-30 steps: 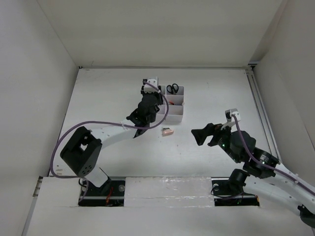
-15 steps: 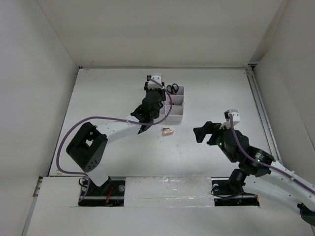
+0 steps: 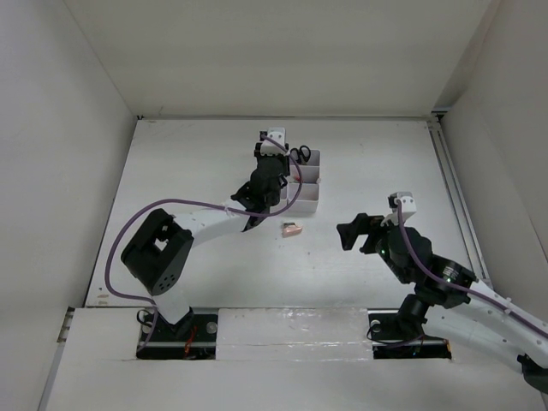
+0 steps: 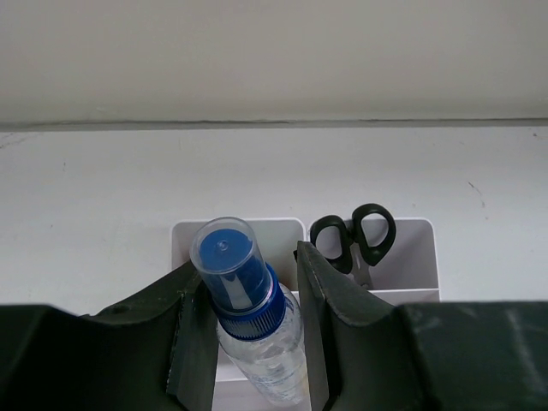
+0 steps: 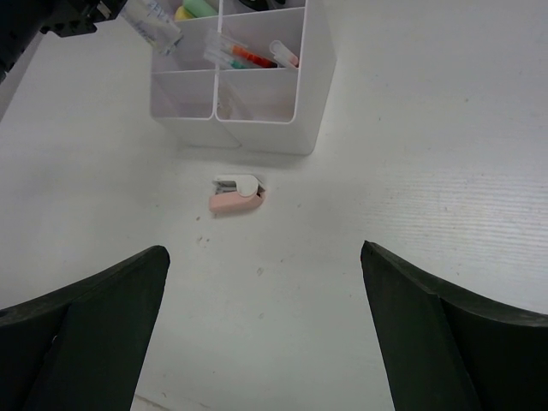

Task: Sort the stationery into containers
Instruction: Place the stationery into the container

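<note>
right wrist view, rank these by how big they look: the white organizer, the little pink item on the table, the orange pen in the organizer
1. white organizer, clearly largest
2. pink item
3. orange pen

The last two are close. The pen looks about as long but much thinner, is partly hidden in its compartment, and sits farther from the camera.

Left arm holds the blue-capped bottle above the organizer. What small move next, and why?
Probably lower the left gripper a little: its jaws clamp the bottle, tilted, over the organizer's column beside the scissors, seemingly not yet inside.
</note>
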`<state>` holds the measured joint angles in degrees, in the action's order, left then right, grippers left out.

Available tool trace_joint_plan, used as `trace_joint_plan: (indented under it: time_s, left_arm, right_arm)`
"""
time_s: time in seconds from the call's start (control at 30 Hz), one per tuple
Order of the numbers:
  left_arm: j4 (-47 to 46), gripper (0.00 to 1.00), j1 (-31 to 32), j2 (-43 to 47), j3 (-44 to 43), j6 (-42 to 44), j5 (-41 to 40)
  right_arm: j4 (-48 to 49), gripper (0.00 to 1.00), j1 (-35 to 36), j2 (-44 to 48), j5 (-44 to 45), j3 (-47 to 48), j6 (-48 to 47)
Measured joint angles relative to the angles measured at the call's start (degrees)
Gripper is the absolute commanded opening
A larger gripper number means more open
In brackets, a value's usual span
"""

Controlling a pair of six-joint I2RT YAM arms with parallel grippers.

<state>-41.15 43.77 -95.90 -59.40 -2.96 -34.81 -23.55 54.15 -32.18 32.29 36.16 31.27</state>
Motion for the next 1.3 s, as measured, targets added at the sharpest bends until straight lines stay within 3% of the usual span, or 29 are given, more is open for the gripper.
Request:
trace_joint_plan:
  time_s: [1.3]
  left_arm:
    - [-2.5, 0.00, -2.6, -5.7, -0.8, 1.7, -1.7]
  right_arm:
    - [0.7, 1.00, 0.0, -0.4, -0.2, -1.3, -1.0]
